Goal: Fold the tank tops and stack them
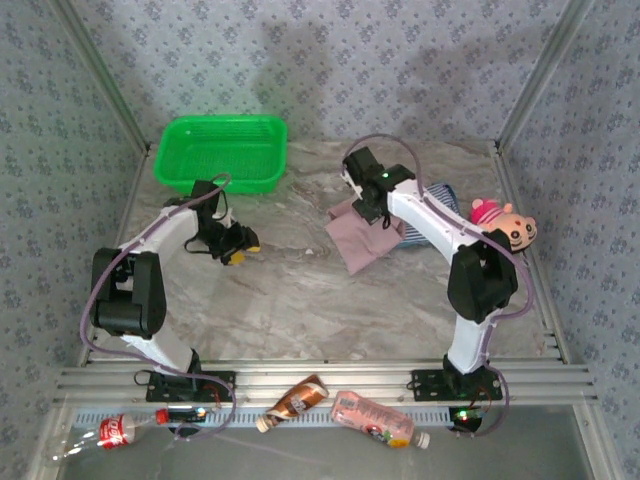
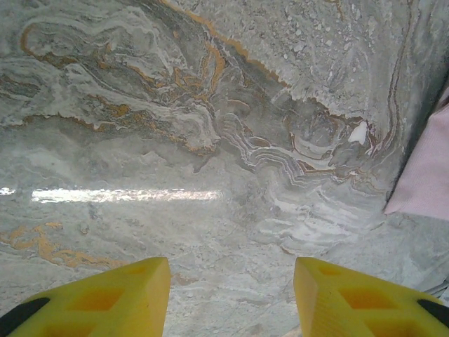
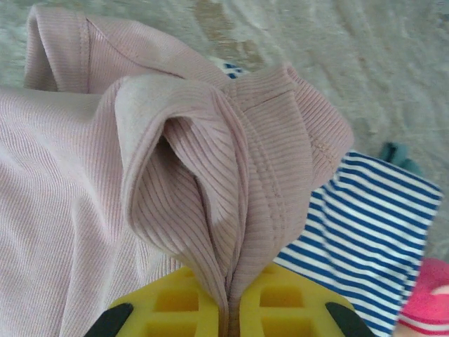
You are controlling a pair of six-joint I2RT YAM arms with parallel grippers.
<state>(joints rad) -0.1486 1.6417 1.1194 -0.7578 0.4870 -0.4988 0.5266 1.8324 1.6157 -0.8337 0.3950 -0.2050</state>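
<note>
The dusty pink tank top (image 1: pixel 356 240) lies rumpled on the marble table, right of centre. My right gripper (image 1: pixel 376 214) holds up its far edge. In the right wrist view the right gripper (image 3: pixel 230 312) is shut on a bunched fold of the pink tank top (image 3: pixel 210 189). Partly under the pink one, to its right, lies the navy-and-white striped tank top (image 3: pixel 372 232) (image 1: pixel 412 232). A sliver of teal fabric (image 3: pixel 397 153) peeks out beyond it. My left gripper (image 1: pixel 240 250) hovers over bare marble left of centre. The left gripper (image 2: pixel 231 298) is open and empty, with the pink tank top's edge (image 2: pixel 429 168) at the far right.
A green basket (image 1: pixel 220 150) stands at the back left. A pink plush toy (image 1: pixel 506 224) sits at the right edge beside the striped top. Three bottles (image 1: pixel 296 400) lie along the front rail below the arm bases. Patterned walls close in the table's sides.
</note>
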